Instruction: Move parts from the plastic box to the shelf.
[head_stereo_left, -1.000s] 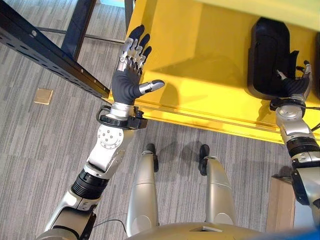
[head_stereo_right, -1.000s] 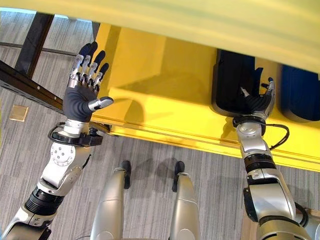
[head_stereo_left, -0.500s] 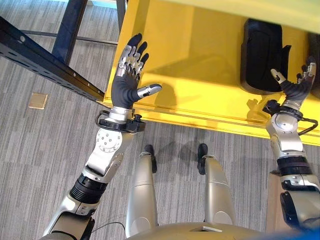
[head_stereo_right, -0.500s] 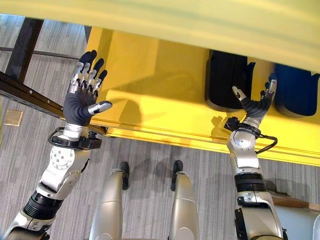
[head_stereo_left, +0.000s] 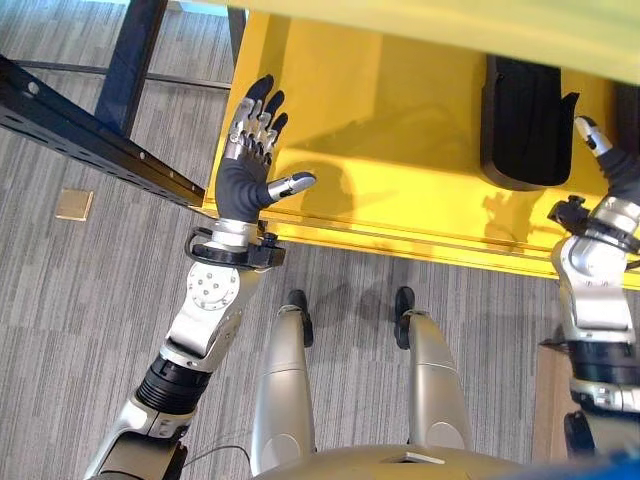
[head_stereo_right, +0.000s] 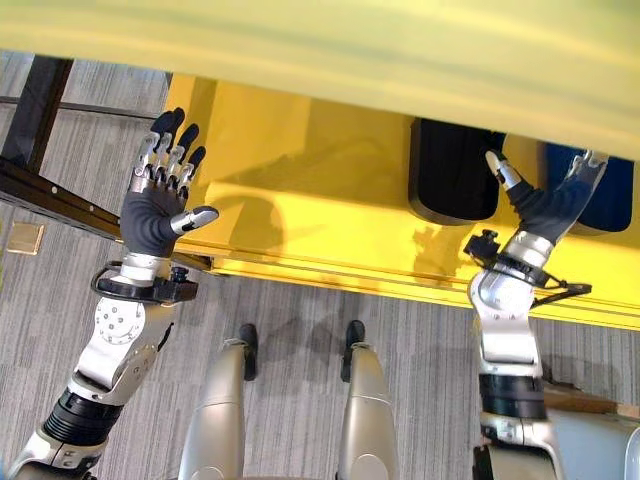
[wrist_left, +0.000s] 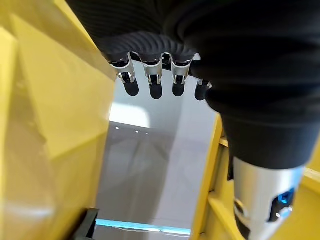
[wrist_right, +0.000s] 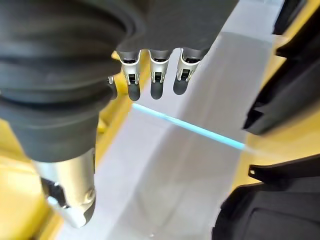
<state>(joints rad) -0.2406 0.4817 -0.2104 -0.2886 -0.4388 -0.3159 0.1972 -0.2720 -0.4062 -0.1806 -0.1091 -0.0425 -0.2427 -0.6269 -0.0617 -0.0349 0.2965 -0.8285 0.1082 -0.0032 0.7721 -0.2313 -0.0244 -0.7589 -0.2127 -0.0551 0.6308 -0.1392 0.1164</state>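
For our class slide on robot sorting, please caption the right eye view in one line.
Both hands open and empty: right hand beside a black part on the yellow shelf, left hand raised at its end.

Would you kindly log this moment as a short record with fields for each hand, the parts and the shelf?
left hand: open, fingers straight, raised at the left end of the yellow shelf, holding nothing
right hand: open, empty, raised in front of the shelf between two parts
black part: lying on the shelf, apart from the right hand
dark blue part: on the shelf beside the black one, partly behind the right hand
yellow shelf: mostly bare to the left of the parts
black rack beam: crosses left of the shelf
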